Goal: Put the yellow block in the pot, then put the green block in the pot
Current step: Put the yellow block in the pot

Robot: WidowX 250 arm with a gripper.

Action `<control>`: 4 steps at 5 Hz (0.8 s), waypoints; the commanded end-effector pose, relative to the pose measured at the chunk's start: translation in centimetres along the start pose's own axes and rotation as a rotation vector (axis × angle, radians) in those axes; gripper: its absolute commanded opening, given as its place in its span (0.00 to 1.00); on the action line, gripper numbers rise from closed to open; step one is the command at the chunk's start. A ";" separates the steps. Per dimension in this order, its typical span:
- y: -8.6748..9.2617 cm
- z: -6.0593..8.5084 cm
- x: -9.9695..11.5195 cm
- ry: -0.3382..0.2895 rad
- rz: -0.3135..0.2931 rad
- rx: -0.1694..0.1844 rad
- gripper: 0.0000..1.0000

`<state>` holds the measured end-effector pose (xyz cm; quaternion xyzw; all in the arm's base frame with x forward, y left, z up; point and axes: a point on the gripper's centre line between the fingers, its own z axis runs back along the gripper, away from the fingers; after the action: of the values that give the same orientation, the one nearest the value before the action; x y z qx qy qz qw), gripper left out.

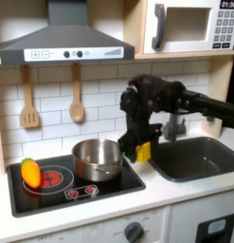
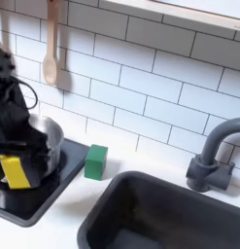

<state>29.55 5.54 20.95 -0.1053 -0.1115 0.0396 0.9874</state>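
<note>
Pinching the yellow block between the fingers of the gripper, aloft just beside the rim of the pot at the stovetop's sink-side edge. Probably light, rigid, smooth-faced; best gripped across flat opposite sides. Green block resting on the counter between the stovetop and the sink.

Green block hidden behind gripper in the first exterior view; pot half covered at 9 o'clock in the second exterior view.
</note>
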 end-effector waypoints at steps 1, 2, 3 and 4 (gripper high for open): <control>1.0 0.1 2.5 0.009 0.015 -0.005 0.00; 1.5 -0.4 3.1 0.024 0.023 0.005 0.00; 2.2 -0.5 4.2 0.021 0.035 0.015 0.00; 2.7 -0.4 5.4 0.015 0.043 0.024 0.00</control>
<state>34.72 8.61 21.09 -0.0981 -0.1017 0.0619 0.9880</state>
